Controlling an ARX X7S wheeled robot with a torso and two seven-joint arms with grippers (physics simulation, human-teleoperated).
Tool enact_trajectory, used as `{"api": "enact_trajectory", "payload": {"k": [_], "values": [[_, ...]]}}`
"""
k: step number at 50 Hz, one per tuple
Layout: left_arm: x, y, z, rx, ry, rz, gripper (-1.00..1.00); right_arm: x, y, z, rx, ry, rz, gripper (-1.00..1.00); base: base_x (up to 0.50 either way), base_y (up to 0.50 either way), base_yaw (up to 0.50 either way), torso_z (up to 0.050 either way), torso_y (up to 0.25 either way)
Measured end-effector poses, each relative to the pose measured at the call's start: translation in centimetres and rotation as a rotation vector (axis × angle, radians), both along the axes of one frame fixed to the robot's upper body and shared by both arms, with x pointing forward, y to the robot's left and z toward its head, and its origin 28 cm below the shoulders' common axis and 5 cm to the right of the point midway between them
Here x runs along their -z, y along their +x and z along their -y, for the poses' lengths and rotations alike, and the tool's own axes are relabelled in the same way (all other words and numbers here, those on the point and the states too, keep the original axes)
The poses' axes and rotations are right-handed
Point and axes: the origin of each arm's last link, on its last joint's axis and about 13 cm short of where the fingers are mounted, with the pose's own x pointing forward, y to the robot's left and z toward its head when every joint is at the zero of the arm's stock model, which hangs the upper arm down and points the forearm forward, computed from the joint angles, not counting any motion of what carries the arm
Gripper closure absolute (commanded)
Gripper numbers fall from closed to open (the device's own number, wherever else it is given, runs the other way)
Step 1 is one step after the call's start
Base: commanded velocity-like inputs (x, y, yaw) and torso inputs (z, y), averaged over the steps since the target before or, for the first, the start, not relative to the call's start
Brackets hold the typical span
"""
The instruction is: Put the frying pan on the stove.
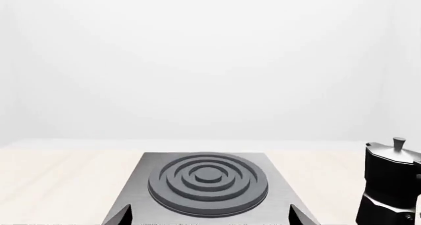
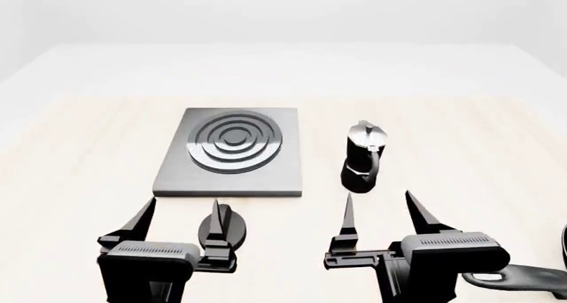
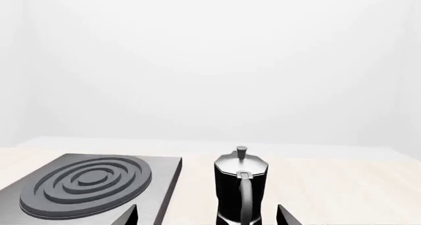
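Note:
The stove (image 2: 232, 150), a grey square slab with dark burner rings, lies on the pale table ahead of my left arm. It also shows in the left wrist view (image 1: 207, 180) and the right wrist view (image 3: 86, 183). Of the frying pan, only the long black handle (image 2: 524, 276) and a sliver of rim at the right edge show, low right beside my right arm. My left gripper (image 2: 180, 223) is open and empty, short of the stove's near edge; its tips frame the stove in its own view (image 1: 210, 217). My right gripper (image 2: 384, 216) is open and empty, just short of the moka pot, as its own view (image 3: 206, 216) also shows.
A black-and-silver moka pot (image 2: 363, 155) stands right of the stove, also seen in the left wrist view (image 1: 391, 185) and the right wrist view (image 3: 241, 185). A small round black knob (image 2: 223, 228) lies by my left gripper's inner finger. The pale table (image 2: 80, 157) extends around.

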Motion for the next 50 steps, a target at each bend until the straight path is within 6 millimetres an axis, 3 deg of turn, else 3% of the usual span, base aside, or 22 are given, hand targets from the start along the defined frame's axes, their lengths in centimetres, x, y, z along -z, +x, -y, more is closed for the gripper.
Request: {"api": "enact_trajectory", "payload": {"k": [7, 50], "values": [[0.1, 0.0, 0.0, 0.000, -0.001, -0.001, -1.00, 0.1, 0.1, 0.0, 0.009, -0.001, -0.001, -1.00, 0.44, 0.00, 0.00, 0.000, 0.000], [0.3, 0.0, -0.2, -0.016, -0.004, -0.004, -1.00, -1.9, 0.0, 1.3, 0.411, 0.164, 0.156, -1.00, 0.00, 0.00, 0.00, 0.000, 0.000]]}}
